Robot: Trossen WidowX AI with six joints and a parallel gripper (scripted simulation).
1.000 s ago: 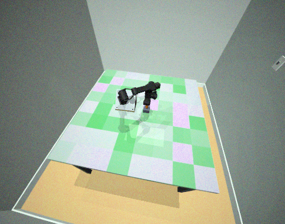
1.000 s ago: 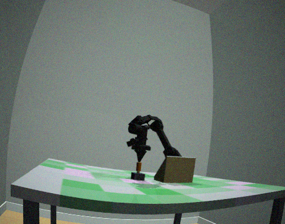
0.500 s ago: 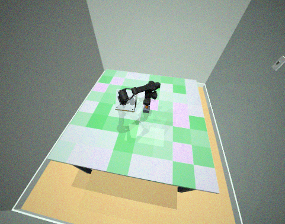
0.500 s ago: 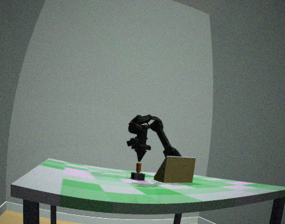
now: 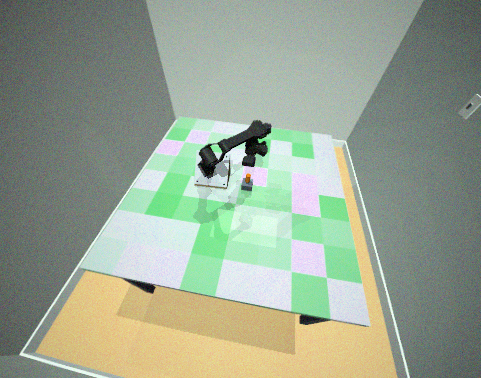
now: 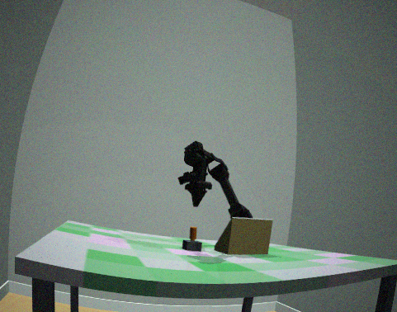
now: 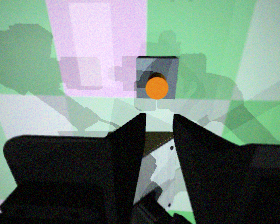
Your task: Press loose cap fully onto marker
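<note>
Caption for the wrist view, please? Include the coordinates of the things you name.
Parted gripper fingers, nothing between them, with the orange cap (image 7: 157,88) above the grey holder block (image 7: 171,67).

We look down on the orange cap (image 7: 156,88), standing over the dark grey holder block (image 7: 171,75) on our green, pink and white bench (image 7: 196,30). Our black claw (image 7: 159,119) is partly open, a gap between its fingers, with nothing held between them.
</note>
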